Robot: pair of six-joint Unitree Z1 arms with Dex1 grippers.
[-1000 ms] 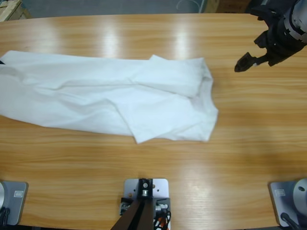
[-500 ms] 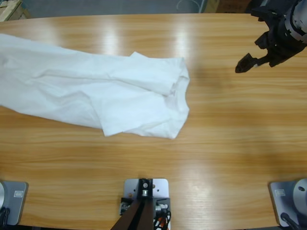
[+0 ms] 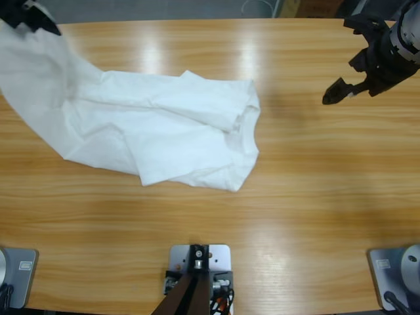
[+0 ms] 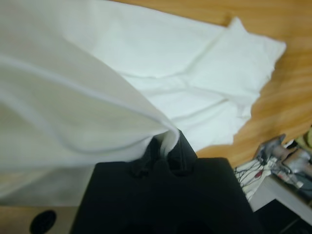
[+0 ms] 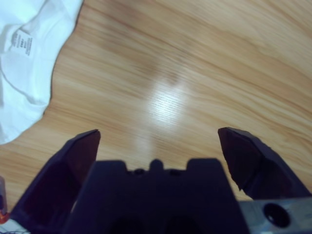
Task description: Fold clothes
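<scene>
My left gripper point(image 4: 163, 153), seen at the upper left corner of the high view point(image 3: 29, 14), is clamped on a gathered fold of the white T-shirt point(image 3: 164, 131); in the left wrist view the cloth point(image 4: 146, 73) is drawn into a pinch between the two black jaws and rises from them in a taut sheet across the left half of the frame. From that held corner the shirt slopes down onto the wooden table point(image 3: 308, 190) and lies crumpled across the left and centre of the high view, its folded edge reaching just right of the middle. In the right wrist view the shirt's neck end point(image 5: 29, 53) fills the upper left corner, with a small printed label inside the collar point(image 5: 23, 41). My right gripper point(image 3: 348, 82) sits at the upper right of the high view, well apart from the shirt, over bare wood; its jaws stand spread wide and hold nothing, and in the right wrist view point(image 5: 158, 146) they frame only table surface with a bright reflection between them.
</scene>
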